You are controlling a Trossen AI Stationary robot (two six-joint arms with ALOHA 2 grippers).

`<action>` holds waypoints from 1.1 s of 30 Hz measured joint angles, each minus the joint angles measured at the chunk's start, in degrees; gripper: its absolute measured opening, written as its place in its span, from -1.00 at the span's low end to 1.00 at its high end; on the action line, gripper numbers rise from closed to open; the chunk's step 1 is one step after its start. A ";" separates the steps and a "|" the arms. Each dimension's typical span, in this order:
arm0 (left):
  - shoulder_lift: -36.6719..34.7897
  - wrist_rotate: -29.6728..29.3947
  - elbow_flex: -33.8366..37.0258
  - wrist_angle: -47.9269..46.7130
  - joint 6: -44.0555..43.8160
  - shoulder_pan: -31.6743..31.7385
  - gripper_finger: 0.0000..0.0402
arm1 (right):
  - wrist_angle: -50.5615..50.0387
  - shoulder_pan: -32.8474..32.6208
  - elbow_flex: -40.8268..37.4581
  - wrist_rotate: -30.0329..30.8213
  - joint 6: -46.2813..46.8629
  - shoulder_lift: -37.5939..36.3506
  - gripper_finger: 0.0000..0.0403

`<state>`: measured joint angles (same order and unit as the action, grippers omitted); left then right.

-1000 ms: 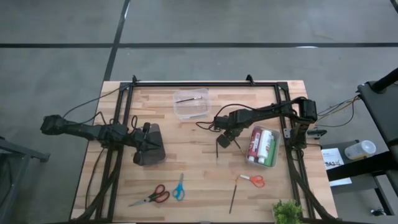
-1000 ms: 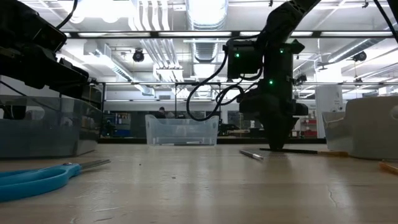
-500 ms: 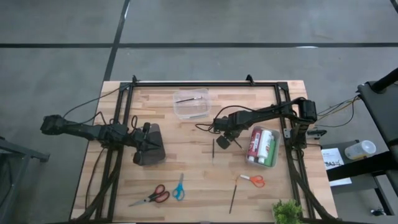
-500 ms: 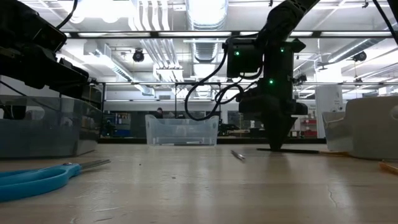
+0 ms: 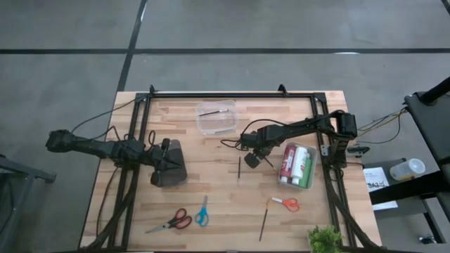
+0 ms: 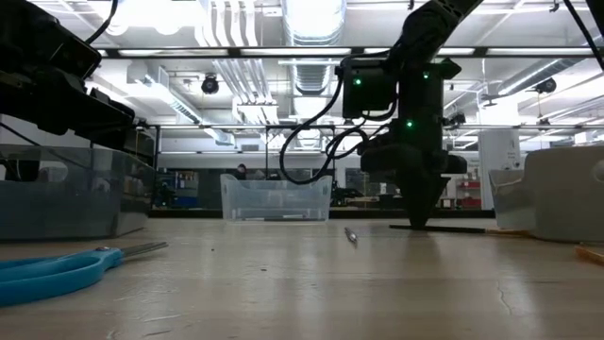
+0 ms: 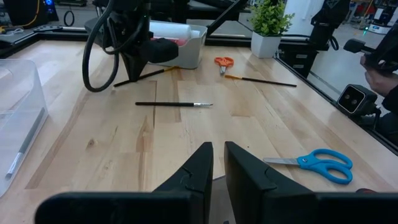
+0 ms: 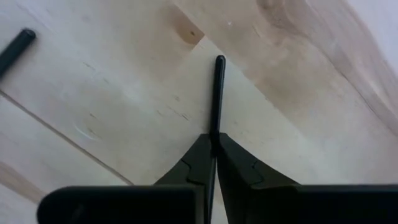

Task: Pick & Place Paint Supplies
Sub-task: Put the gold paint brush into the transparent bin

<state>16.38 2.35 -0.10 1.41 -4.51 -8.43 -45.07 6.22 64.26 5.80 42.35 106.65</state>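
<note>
1. Between the fingers of the right hand (image 8: 212, 152), low over mid-bench, sits a thin dark brush (image 8: 217, 99): the hand has clenched on its handle over the last second, having stood open before.
2. On the bench (image 5: 211, 190) in the high view, a brush (image 5: 238, 171) lies just left of that hand, turned since a second ago; it may be a second one, though the view is too coarse to be sure.
3. Paint bottles (image 5: 296, 165) sit in a tray to the right; another brush (image 5: 264, 220) lies near the front edge.
4. A clear bin (image 5: 216, 117) at the back holds two brushes, probably the goal.
5. Left hand (image 7: 216, 163) waits by a dark container (image 5: 169, 163), fingers nearly closed, empty.
6. Grip looks made, so lifting comes next.
</note>
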 joint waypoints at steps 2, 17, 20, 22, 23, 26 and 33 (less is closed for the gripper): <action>-0.02 -0.02 0.00 0.02 0.00 -0.02 -0.75 | -1.03 0.02 1.26 -0.02 -1.74 0.23 -0.93; -0.02 0.00 -0.02 0.02 0.00 0.00 -0.75 | -2.38 -0.16 14.95 2.41 -16.25 0.13 -0.93; 0.00 -0.01 -0.02 0.02 0.00 -0.01 -0.75 | -0.99 -1.17 17.84 7.29 -24.25 0.13 -0.93; -0.02 0.00 -0.01 0.02 0.00 0.00 -0.75 | 0.87 -2.15 19.29 10.69 -30.18 0.13 -0.93; 0.00 -0.02 0.00 0.02 0.00 0.00 -0.75 | 1.80 -2.63 19.93 12.44 -33.20 0.13 -0.93; 0.00 -0.02 0.00 0.02 0.00 0.00 -0.75 | 5.53 -3.94 21.04 17.96 -41.61 0.11 -0.93; 0.00 -0.02 0.00 0.00 0.00 0.00 -0.75 | 20.86 -5.22 20.29 24.76 -63.71 0.11 -0.93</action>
<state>16.38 2.33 -0.10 1.41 -4.51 -8.43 -24.21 1.00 84.55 30.56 -21.37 106.76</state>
